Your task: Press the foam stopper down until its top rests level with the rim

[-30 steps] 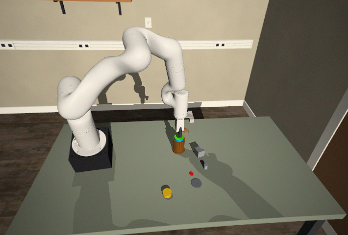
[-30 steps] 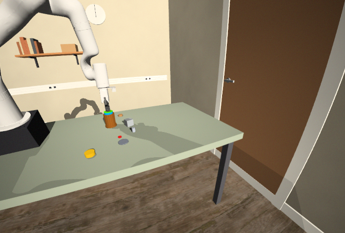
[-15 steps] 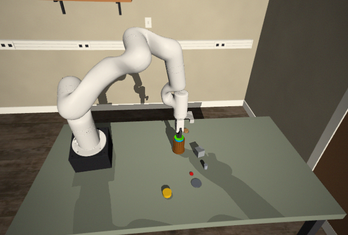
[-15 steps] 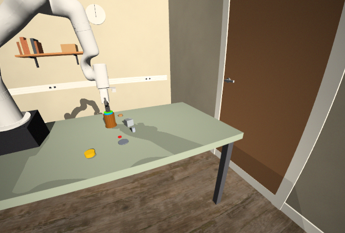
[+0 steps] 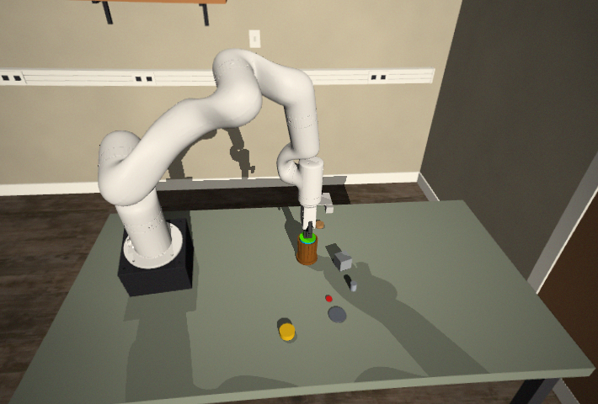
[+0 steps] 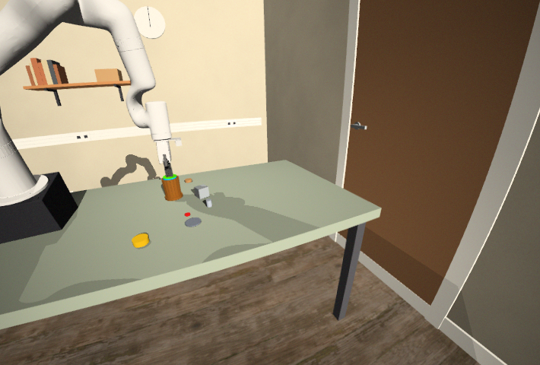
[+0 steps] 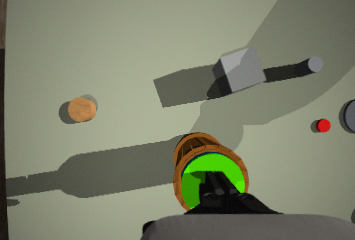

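Observation:
A brown wooden jar (image 5: 307, 251) stands upright on the green table, also in the exterior view (image 6: 171, 188) and the wrist view (image 7: 205, 155). A bright green foam stopper fills its mouth, with a thin blue ring at the rim; in the top and exterior views the stopper's top (image 5: 307, 237) shows at or slightly above the rim. My gripper (image 5: 309, 231) (image 6: 169, 176) is shut and empty, pointing straight down, its dark fingertips (image 7: 216, 186) on the middle of the stopper.
A grey cube (image 5: 342, 260) and a small grey cylinder (image 5: 353, 285) lie right of the jar. A small tan disc (image 5: 319, 224) lies behind it. A red dot (image 5: 328, 298), a grey disc (image 5: 336, 314) and a yellow puck (image 5: 286, 331) lie nearer the front.

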Available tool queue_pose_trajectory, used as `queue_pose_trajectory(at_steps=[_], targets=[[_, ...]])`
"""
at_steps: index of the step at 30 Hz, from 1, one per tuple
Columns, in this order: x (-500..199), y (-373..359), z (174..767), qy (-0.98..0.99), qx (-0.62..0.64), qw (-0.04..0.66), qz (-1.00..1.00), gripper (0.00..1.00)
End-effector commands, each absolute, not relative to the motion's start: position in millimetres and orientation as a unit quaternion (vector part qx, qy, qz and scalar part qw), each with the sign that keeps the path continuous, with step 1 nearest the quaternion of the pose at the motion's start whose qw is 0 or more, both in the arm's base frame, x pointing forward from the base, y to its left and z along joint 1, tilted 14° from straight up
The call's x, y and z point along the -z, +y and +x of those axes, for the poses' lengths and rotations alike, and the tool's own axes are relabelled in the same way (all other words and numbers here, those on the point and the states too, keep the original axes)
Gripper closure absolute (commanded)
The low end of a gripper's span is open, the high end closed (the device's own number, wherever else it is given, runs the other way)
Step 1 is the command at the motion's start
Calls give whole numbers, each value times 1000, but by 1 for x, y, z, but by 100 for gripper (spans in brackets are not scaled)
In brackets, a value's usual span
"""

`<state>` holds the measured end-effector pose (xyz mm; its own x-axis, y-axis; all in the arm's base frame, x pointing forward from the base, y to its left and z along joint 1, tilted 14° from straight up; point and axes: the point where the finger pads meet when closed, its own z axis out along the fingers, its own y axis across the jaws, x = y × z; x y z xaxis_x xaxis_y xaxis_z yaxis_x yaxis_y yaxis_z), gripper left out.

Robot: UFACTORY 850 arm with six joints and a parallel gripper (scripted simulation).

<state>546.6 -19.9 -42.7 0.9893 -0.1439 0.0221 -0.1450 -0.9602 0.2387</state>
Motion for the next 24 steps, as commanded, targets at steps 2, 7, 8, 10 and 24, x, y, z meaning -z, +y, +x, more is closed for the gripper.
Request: queue_pose_trajectory(at_steps=[2, 7, 8, 10, 24], targets=[[45, -21, 548, -73, -3, 121, 990, 100], [47, -21, 548, -73, -3, 121, 990, 100], [48, -21, 548, -73, -3, 121, 990, 100], [49, -21, 548, -73, -3, 121, 990, 100], [53, -22, 547, -73, -3, 121, 990, 100]])
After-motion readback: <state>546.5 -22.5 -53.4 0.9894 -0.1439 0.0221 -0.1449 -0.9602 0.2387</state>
